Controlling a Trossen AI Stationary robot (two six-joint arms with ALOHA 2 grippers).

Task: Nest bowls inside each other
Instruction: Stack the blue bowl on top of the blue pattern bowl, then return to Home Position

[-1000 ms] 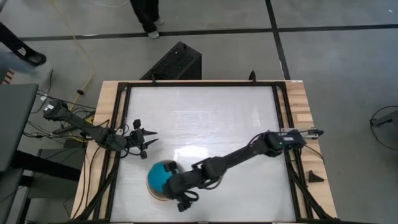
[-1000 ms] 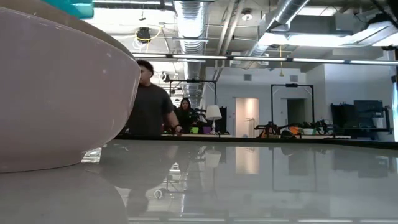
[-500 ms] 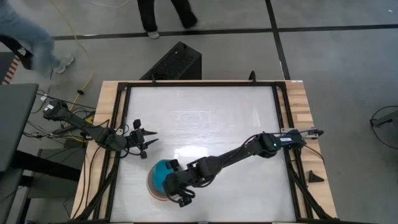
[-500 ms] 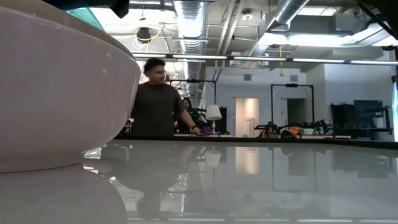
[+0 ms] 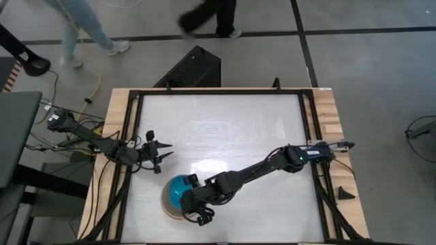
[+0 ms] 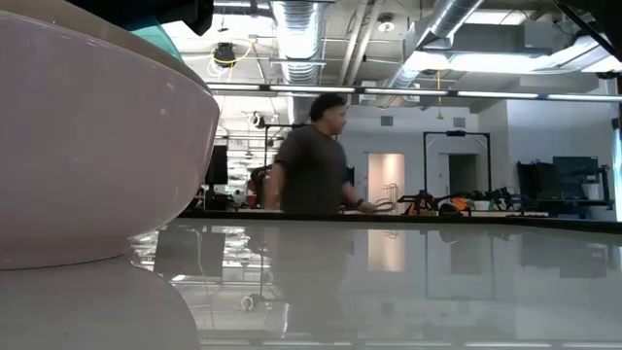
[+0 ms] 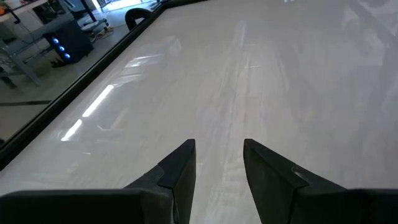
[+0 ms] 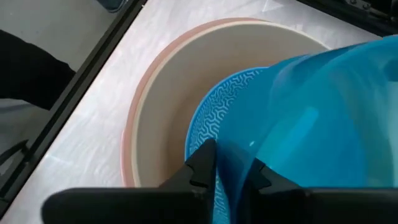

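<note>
A stack of bowls [image 5: 178, 199] stands near the table's front left. Its outer bowl is salmon-pink [image 8: 130, 143], with a cream bowl [image 8: 165, 106] inside it and a light blue patterned bowl [image 8: 214, 112] inside that. The bright teal bowl [image 8: 323, 118] sits tilted on top of the light blue one. My right gripper [image 8: 230, 165] is shut on the teal bowl at the stack's right side [image 5: 189, 201]. My left gripper [image 7: 219, 146] waits open over bare table at the left edge [image 5: 163, 151]. My right gripper has the teal bowl's rim [image 8: 239, 152] between its two fingers, one finger [image 8: 202, 163] outside the wall and one inside the bowl. The fingers slant down from the table's right. The bowl is tilted within the stack, over the light blue bowl.
A black frame [image 5: 129, 129] runs around the white tabletop, most of which lies bare beyond the stack. In the low view the big bowl's wall [image 6: 97, 146] fills the left. People walk on the floor beyond the table's far edge [image 5: 211, 17].
My right gripper has sunk toward the stack and tipped further downward, shifting slightly toward the table's left. The teal bowl has gone down with it into the stack. People behind the table have walked on.
</note>
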